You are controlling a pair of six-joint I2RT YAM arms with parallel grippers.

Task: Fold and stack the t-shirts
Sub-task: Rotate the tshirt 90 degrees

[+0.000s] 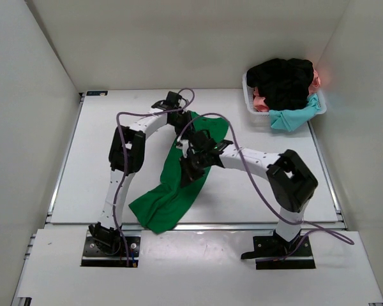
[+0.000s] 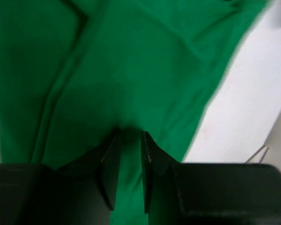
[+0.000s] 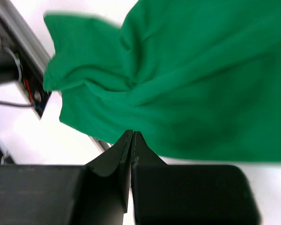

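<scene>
The left gripper (image 2: 129, 161) is part open over a fold of the green t-shirt (image 2: 131, 70) and the right gripper (image 3: 131, 140) is pinched tight on its edge, likely to pull it flat. It trails down the middle of the desk (image 1: 89, 159) to the near edge. The other t-shirts (image 1: 284, 83) sit piled in the basket (image 1: 248, 103), well apart

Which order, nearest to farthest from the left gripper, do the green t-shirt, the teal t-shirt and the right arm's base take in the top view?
1. Green t-shirt: under the part-open left gripper, at the table's middle.
2. Teal t-shirt: draped over the white basket, at the far right.
3. Right arm's base: at the near edge, on the right.
</scene>
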